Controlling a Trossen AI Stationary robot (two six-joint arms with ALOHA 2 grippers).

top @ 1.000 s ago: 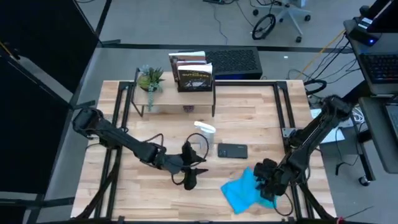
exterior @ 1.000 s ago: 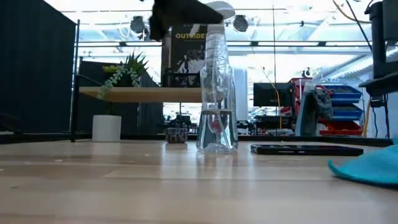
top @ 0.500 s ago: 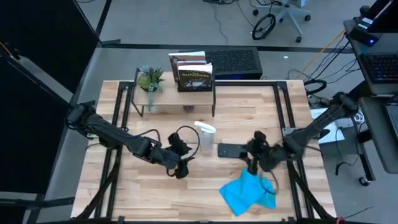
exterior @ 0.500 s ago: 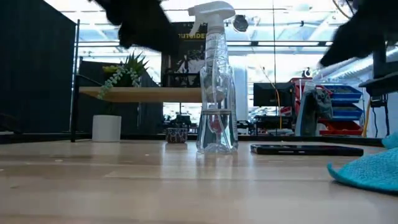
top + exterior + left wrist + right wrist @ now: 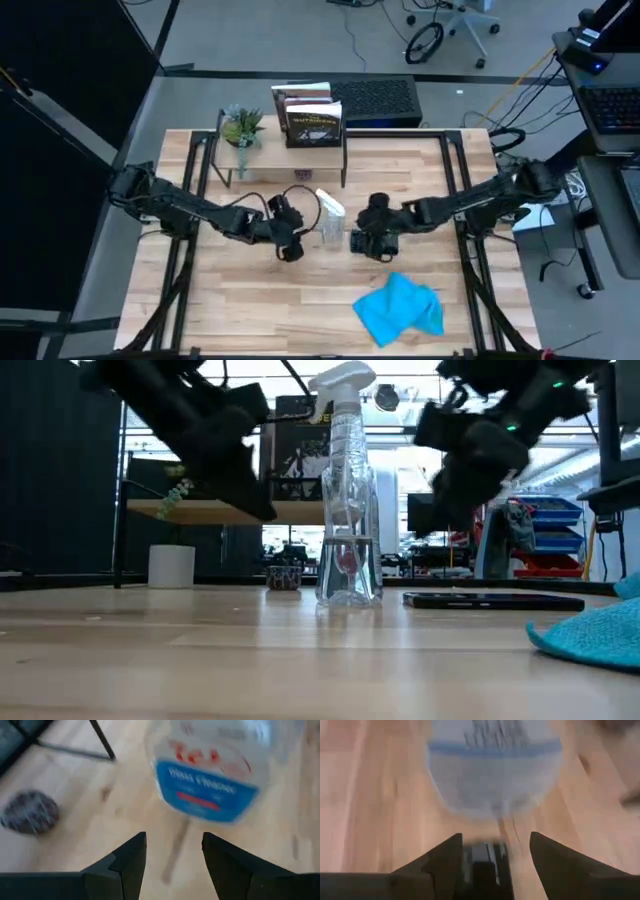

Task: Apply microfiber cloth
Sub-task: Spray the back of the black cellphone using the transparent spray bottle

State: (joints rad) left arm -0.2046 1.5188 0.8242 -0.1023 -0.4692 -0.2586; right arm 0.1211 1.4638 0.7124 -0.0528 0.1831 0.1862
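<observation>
The cloth [image 5: 400, 308] lies crumpled on the worktop [image 5: 250, 310] near its front edge, toward the right side, and nothing holds it; in the low view only its edge shows at the right border. Both arms sit well away from it, gathered around the spray bottle [image 5: 331, 220] in the middle of the worktop. The left tool [image 5: 289, 238] hangs just left of the bottle with its fingers spread and empty, pointed at the bottle's label, as its wrist view shows. The right tool [image 5: 374, 237] hovers on the bottle's other side, above the phone [image 5: 492, 600], fingers likewise apart and holding nothing. My reading is that the arms are set for the bottle or phone rather than the cloth, so wiping has not begun. The phone lies between the bottle and the cloth. Behind stand a shelf [image 5: 285, 150] with a plant [image 5: 241, 127] and books [image 5: 312, 118], well clear.
</observation>
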